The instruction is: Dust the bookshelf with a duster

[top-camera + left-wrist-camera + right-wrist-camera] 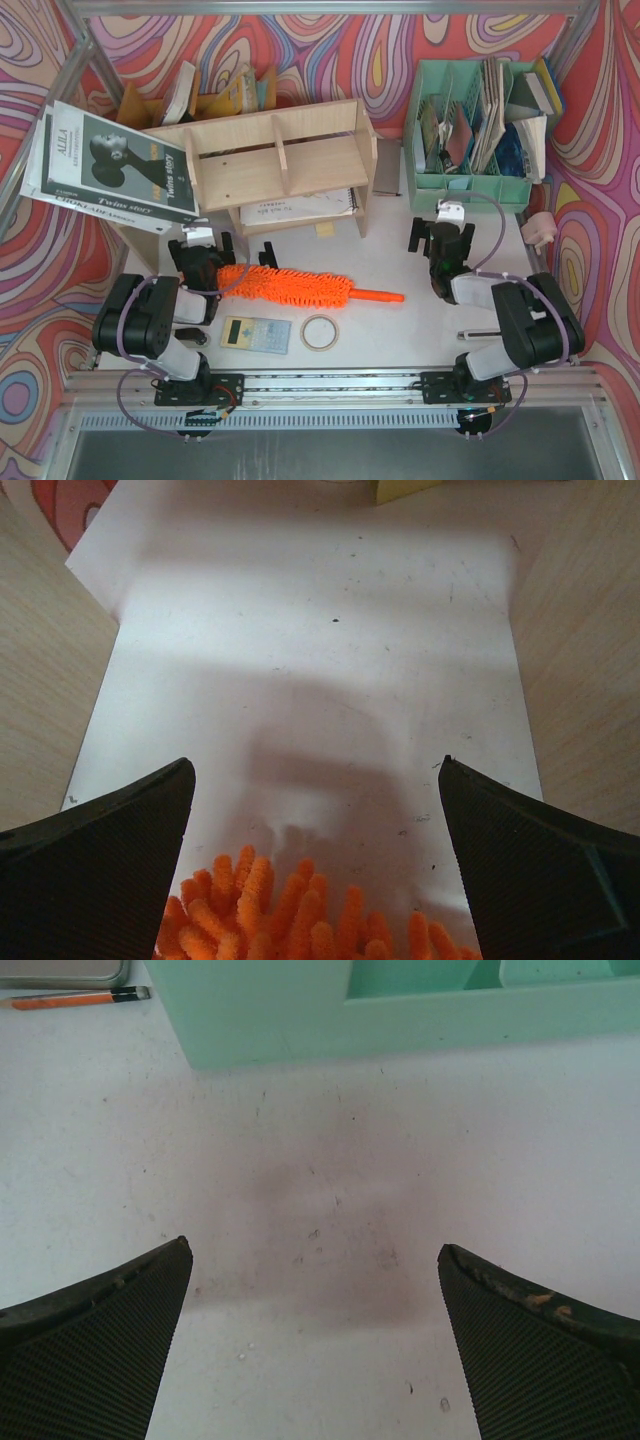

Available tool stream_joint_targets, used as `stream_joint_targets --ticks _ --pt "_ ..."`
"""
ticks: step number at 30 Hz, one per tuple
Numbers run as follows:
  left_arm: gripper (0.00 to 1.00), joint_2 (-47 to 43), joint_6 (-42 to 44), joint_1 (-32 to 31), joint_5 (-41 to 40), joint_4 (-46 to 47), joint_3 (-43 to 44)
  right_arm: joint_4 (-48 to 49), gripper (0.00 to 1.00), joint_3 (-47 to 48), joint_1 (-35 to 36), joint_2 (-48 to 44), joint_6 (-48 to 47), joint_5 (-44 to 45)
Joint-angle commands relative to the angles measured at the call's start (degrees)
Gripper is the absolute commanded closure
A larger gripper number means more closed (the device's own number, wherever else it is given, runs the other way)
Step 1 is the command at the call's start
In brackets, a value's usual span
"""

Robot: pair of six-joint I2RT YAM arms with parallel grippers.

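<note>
This is a robotics lab test cell dressed up as a study corner, not a real office. An aluminium frame (330,8) boxes in a white table (400,260), with loud swirl-printed backdrop sheets (320,50) for walls. The left arm (145,325) and right arm (525,320) are bolted to a metal rail (330,383) at the near edge. Desk props sit about: a bookshelf (300,165), a mint-green organiser (470,187), a calculator (255,334), a magazine (115,165).

Bare tabletop right of the middle around the right gripper (440,232) (its fingers spread wide), green organiser (470,185) walling the far-right corner, bookshelf (280,160) filling the far-left, duster (290,285) lying across the middle, calculator (255,335) and tape ring (320,332) by the near edge.
</note>
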Motion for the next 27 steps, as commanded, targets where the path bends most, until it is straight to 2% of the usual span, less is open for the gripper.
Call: stream_joint_targets --ticks 1,3,7,11,12,18,27 --pt "0.02 -0.31 -1.43 0.39 -2.09 0.57 0.63 15.15 0.01 -1.22 -0.9 4.84 -5.58 -0.55" --pt "0.01 -0.18 -1.44 0.39 -2.32 0.45 0.78 18.74 0.01 -1.8 -1.4 6.94 -6.38 -1.76" --pt "0.01 -0.2 -1.58 0.39 -2.61 0.05 1.05 25.77 0.01 -4.48 -3.95 8.26 -7.58 -11.33" --pt "0.02 -0.26 -2.06 0.38 -3.63 -1.05 1.64 33.77 0.01 -6.56 -6.67 13.43 -7.29 -19.4" --pt "0.02 -0.28 -2.15 0.39 -3.81 -1.25 1.75 32.32 0.01 -6.19 -6.94 13.12 -7.17 -20.22" --pt "0.02 -0.11 -3.49 0.44 -7.6 -3.35 2.99 33.07 0.01 -6.2 -6.98 13.27 -7.75 -20.36" --pt "0.02 -0.21 -3.86 0.66 -7.6 -7.06 4.84 32.86 0.01 -6.16 -6.96 13.24 -7.71 -20.38"
